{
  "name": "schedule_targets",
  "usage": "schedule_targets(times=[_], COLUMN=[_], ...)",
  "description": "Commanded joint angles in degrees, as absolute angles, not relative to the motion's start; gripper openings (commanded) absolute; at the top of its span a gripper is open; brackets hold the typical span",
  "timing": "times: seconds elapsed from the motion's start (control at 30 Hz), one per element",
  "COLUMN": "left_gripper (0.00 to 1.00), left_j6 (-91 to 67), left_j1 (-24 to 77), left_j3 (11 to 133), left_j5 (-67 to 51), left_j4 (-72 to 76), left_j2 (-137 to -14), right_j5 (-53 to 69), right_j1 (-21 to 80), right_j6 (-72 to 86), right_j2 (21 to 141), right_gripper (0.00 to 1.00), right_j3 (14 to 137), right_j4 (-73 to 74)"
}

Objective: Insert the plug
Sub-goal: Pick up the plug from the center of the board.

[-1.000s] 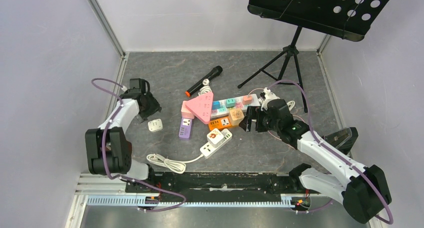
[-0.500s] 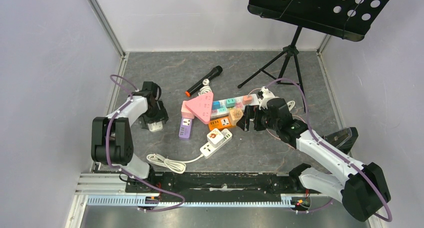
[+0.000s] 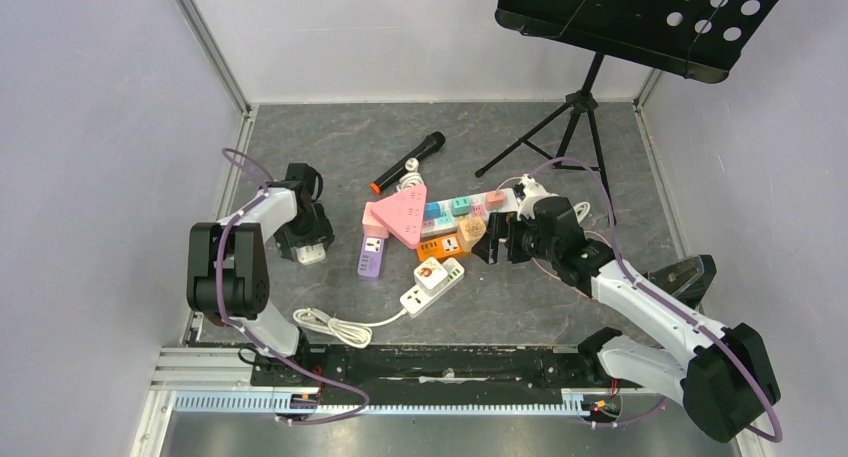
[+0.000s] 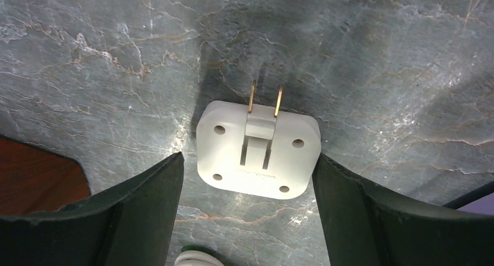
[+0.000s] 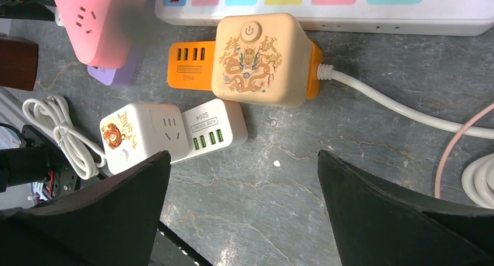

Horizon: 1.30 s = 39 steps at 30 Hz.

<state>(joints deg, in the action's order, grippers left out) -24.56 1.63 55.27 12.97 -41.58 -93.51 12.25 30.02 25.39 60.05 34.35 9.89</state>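
Note:
The plug [image 4: 258, 149] is a flat white adapter with two brass prongs, lying on the grey table [image 4: 378, 62]. My left gripper [image 4: 247, 157] is open and straddles it. The right finger [image 4: 349, 196] sits at the plug's edge, and the left finger [image 4: 145, 202] stands a little apart from it. In the top view the plug [image 3: 312, 255] lies at the left under my left gripper [image 3: 308, 242]. My right gripper [image 3: 490, 247] is open and empty over bare table just below a beige dragon-print cube socket [image 5: 259, 59] on an orange strip [image 5: 189, 65].
Sockets cluster mid-table: a pink triangular one [image 3: 403, 215], a purple one [image 3: 371, 257], a long white strip with coloured outlets [image 3: 470, 209], and a white cube strip [image 3: 432, 280] with a coiled cord [image 3: 330, 327]. A microphone [image 3: 408, 162] and a music stand [image 3: 570, 127] stand behind.
My left gripper came forward from behind the plug to straddle it, opening wider. My right gripper barely moved and opened a little more.

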Motion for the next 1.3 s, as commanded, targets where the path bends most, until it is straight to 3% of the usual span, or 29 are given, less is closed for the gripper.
schedule_targets(times=[0.0,0.47,0.77,1.0,1.27], left_gripper=[0.84,0.5,0.46,0.46,0.46], left_j6=[-22.4,-26.9,-43.6,-61.0,-76.8], left_j1=[0.8,0.4,3.1,3.5,4.0], left_j3=[57.5,57.7,50.6,45.3,45.0], left_j5=[13.0,9.5,0.9,-2.8,-9.1], left_j4=[-39.7,-38.5,-34.8,-36.7,-41.6], left_j2=[-95.1,-97.4,-78.5,-56.3,-38.9], right_j5=[12.9,13.4,20.0,6.9,-3.3], right_j1=[29.4,29.1,31.4,45.8,59.7], right_j6=[24.2,24.0,26.6,27.4,22.8], right_j2=[59.2,56.8,54.4,56.1,66.9], right_gripper=[0.98,0.98,0.98,0.98,0.97], right_j3=[33.8,33.5,29.8,30.3,36.4], right_j4=[7.6,7.4,-6.1,-16.3,-28.9])
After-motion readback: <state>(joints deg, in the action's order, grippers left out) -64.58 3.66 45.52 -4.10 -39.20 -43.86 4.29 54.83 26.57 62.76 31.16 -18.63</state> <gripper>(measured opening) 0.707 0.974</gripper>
